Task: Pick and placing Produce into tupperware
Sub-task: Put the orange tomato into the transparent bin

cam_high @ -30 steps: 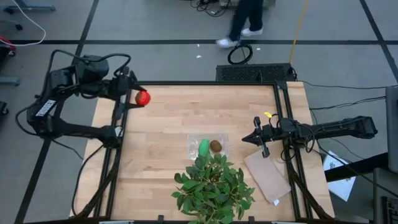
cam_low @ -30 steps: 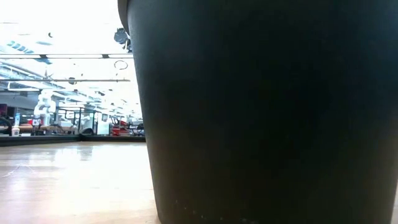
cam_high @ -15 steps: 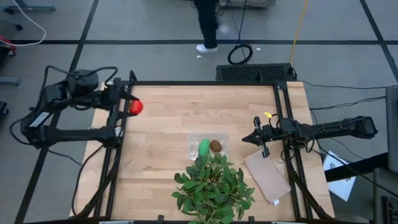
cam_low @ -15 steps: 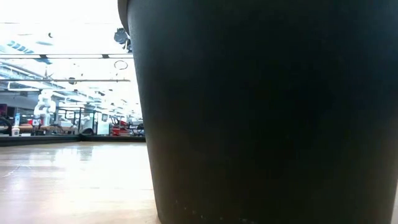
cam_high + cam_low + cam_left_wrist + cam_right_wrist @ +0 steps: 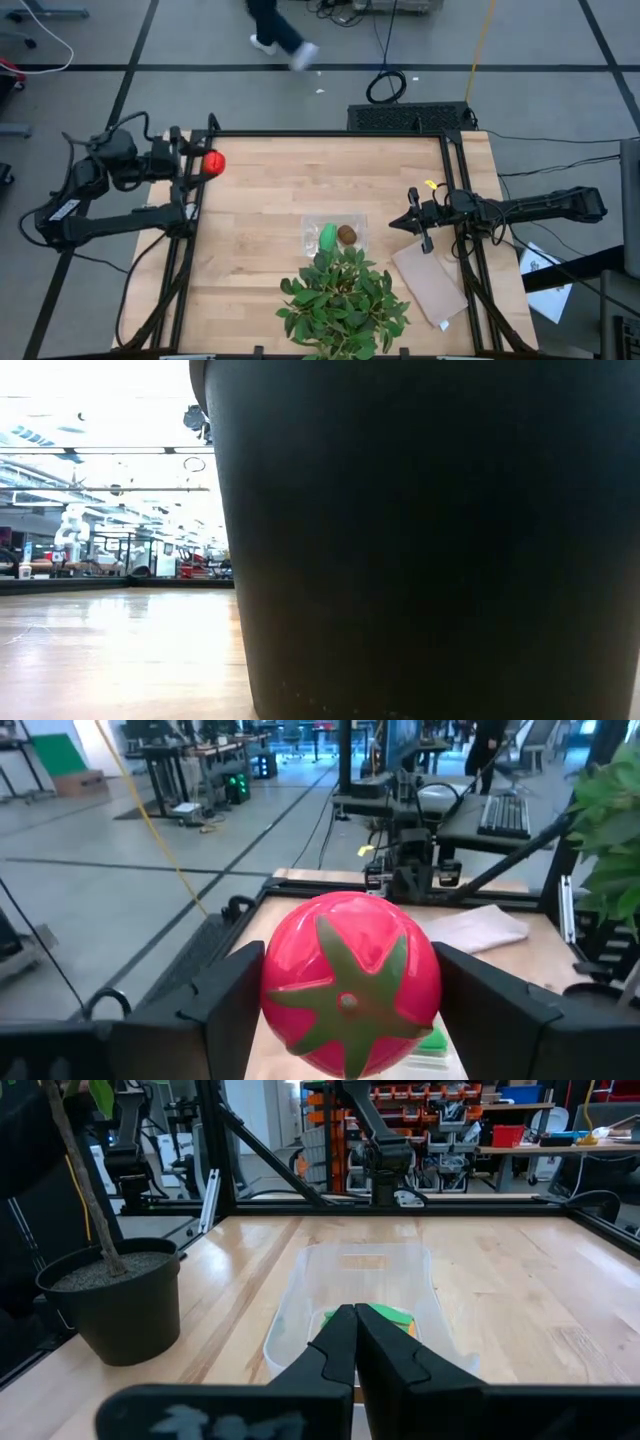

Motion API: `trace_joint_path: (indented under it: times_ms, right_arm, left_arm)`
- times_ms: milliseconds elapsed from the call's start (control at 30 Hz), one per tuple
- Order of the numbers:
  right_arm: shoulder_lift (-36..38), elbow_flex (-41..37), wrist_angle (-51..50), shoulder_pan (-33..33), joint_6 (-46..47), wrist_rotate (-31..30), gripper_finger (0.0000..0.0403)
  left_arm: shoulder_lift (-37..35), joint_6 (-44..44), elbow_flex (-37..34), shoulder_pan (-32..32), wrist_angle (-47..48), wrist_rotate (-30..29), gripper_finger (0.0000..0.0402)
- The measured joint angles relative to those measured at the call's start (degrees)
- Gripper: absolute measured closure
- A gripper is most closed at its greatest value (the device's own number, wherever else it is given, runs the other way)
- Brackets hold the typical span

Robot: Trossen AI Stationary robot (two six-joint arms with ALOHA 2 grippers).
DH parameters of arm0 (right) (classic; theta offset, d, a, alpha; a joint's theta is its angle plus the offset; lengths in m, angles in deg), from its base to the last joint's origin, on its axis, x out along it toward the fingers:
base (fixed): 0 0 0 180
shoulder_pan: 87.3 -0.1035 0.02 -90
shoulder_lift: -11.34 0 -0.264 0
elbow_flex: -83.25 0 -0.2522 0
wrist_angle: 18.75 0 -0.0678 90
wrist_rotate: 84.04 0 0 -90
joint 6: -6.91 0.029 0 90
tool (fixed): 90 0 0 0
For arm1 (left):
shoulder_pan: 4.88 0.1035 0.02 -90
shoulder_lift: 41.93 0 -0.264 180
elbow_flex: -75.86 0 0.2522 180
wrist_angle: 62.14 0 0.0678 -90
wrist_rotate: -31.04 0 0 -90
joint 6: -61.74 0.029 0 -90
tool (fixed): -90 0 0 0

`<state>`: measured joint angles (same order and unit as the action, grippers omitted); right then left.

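Left gripper [image 5: 205, 163] clamped on the red tomato [image 5: 351, 982], one dark finger [image 5: 225, 1010] pressed to each side, green star-shaped top facing the wrist camera. Held in the air at the desk's far left corner, right over the black frame rail [image 5: 195, 190] at the left edge. Left arm folded back outside that edge, above the floor.

Right gripper [image 5: 354, 1342] with fingertips pressed together, nothing between them, hovering over the right part of the desk [image 5: 260, 200] near the right edge. Pointed toward the tupperware [image 5: 365, 1295], well apart from it. Just beside that gripper, toward the near right corner, a flat tan sheet [image 5: 430, 283] lying on the wood. Right arm stretched in from beyond the right edge.

Tupperware [image 5: 335, 235] resting flat near the middle of the desk, a little toward the near edge. Inside it, the bright green piece [image 5: 327, 237] on the left and the brown kiwi [image 5: 346, 235] on the right, side by side. Touching or overlapping the container's near side from above, the leafy plant [image 5: 343, 298], standing at the near edge in a dark pot [image 5: 112, 1302]. That pot [image 5: 420, 540] filling most of the low view.

Beyond the far edge, a person's legs [image 5: 280, 35] on the grey floor.
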<state>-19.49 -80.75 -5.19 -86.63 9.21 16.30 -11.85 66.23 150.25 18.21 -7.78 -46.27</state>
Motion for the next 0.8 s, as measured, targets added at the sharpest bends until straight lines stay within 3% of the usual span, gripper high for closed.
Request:
trace_joint_path:
  times_ms: [267,533,633,800]
  right_arm:
    - [0.0,0.0,0.0,0.0,0.0,0.0,0.0403]
    - [0.0,0.0,-0.1,0.0,0.0,0.0,0.0403]
    - [0.0,0.0,-0.2,0.0,0.0,0.0,0.0403]
    - [0.0,0.0,-0.2,0.0,0.0,0.0,0.0403]
  left_arm:
    - [-3.0,-1.7,-13.7,0.0,-11.9,1.6,0.0137]
    - [-3.5,-4.0,-29.7,-3.9,-35.9,8.9,0.0138]
    - [-3.5,-4.3,-33.8,-6.5,-41.5,8.6,0.0138]
    - [-3.5,-4.7,-36.0,-10.2,-42.4,5.4,0.0138]
